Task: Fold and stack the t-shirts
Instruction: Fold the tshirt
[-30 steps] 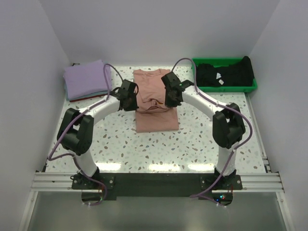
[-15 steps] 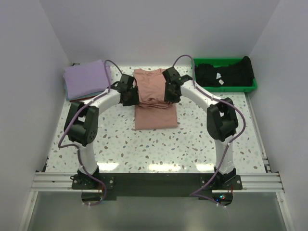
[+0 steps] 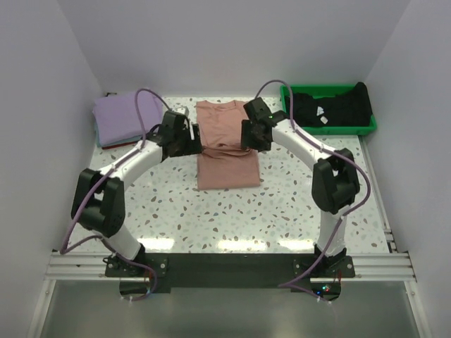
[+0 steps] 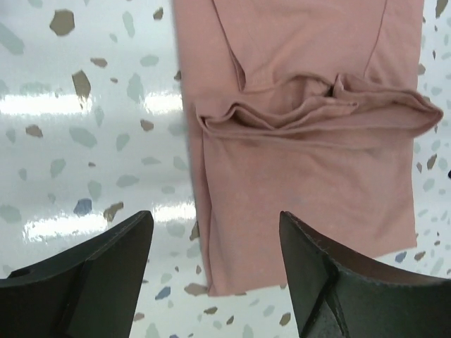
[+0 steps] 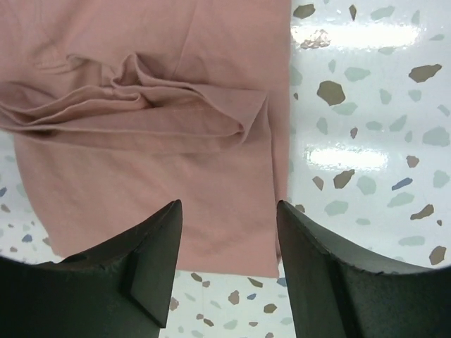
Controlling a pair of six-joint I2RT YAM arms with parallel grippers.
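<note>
Salmon-pink shirt (image 3: 227, 165) is lying mid-worktop (image 3: 296, 204), long and narrow, with a bunched ridge (image 4: 310, 116) running across its middle. Left end effector (image 4: 215, 218) and right end effector (image 5: 229, 208) are hovering over its two side edges, both released and empty. Judgement: each should be pinching the ridge's outer end through both layers, level with the other, so the fold is landing square.
</note>
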